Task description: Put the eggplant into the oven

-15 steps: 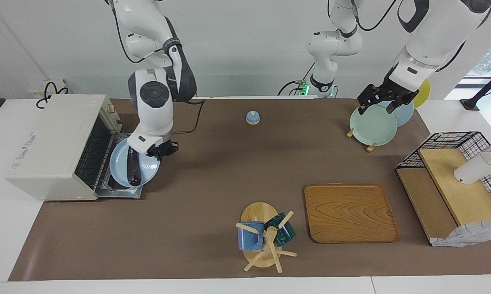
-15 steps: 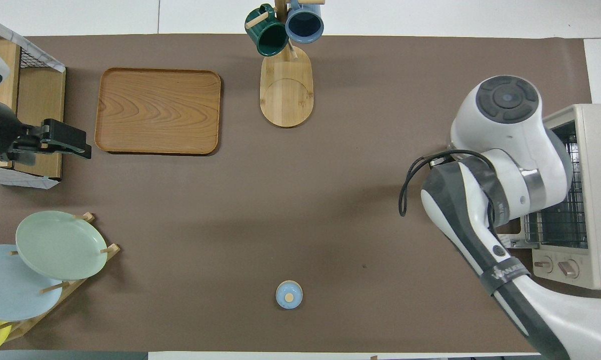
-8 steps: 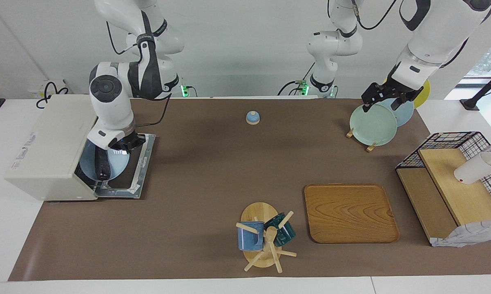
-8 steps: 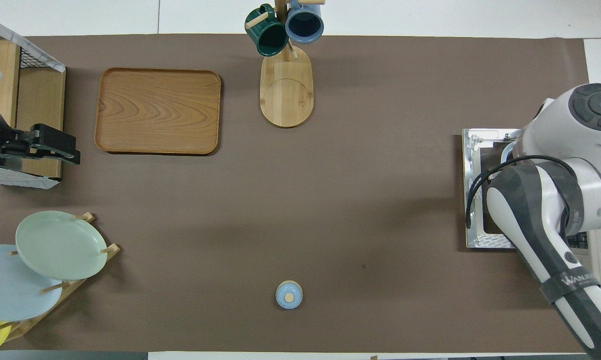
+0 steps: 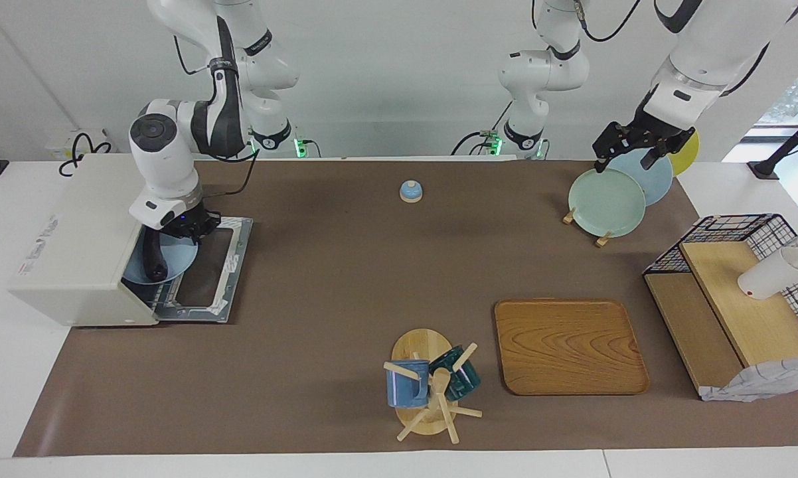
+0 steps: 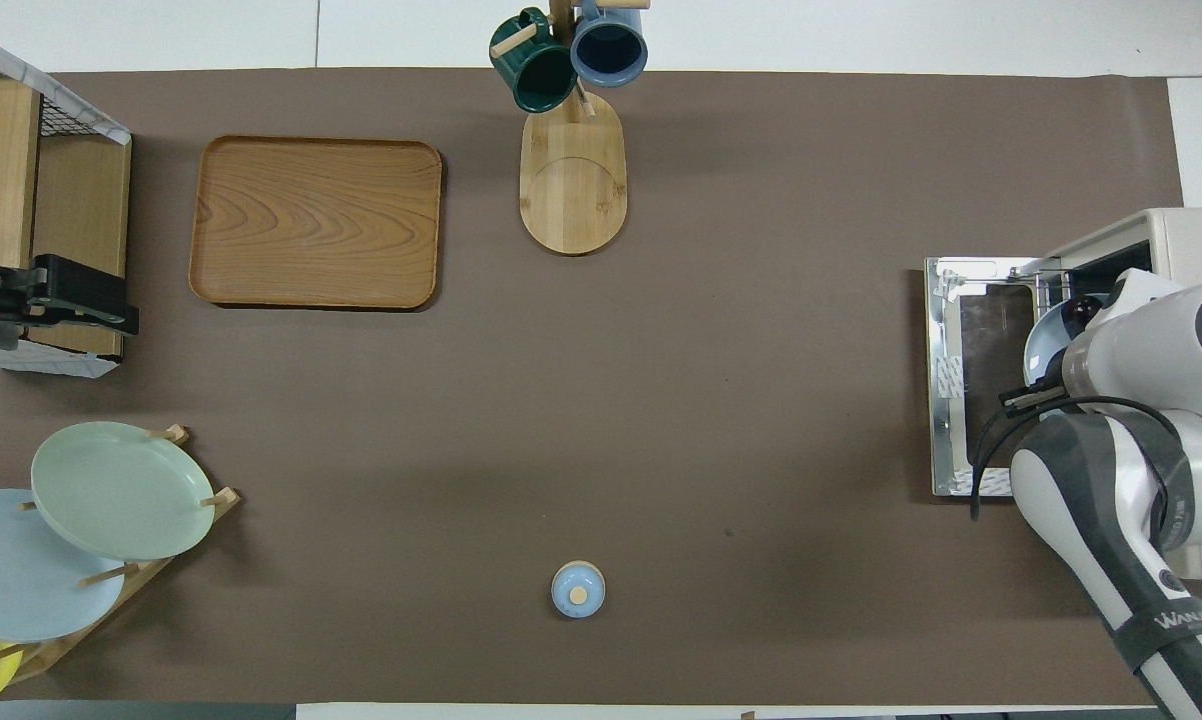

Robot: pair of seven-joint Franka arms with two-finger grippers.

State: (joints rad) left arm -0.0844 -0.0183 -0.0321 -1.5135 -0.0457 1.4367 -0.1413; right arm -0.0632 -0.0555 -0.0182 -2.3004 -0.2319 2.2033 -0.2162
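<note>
Facing view: my right gripper [image 5: 185, 229] is clamped on the rim of a round pale-blue plate [image 5: 175, 260]. One long dark purple eggplant [image 5: 151, 257] lies on it, at the mouth of the boxy cream-white toaster oven [image 5: 74, 232], above the dropped glass door [image 5: 221, 265]. I judge the eggplant light, firm and glossy, so it could roll. Best to hold it mid-body, or keep the plate level. My left gripper [image 5: 640, 143] waits with jaws apart over three racked plates.

Overhead view: one oven [image 6: 1186, 235], plate edge [image 6: 1039, 352] at its opening. Two mugs, one wooden tray [image 6: 316, 220].
</note>
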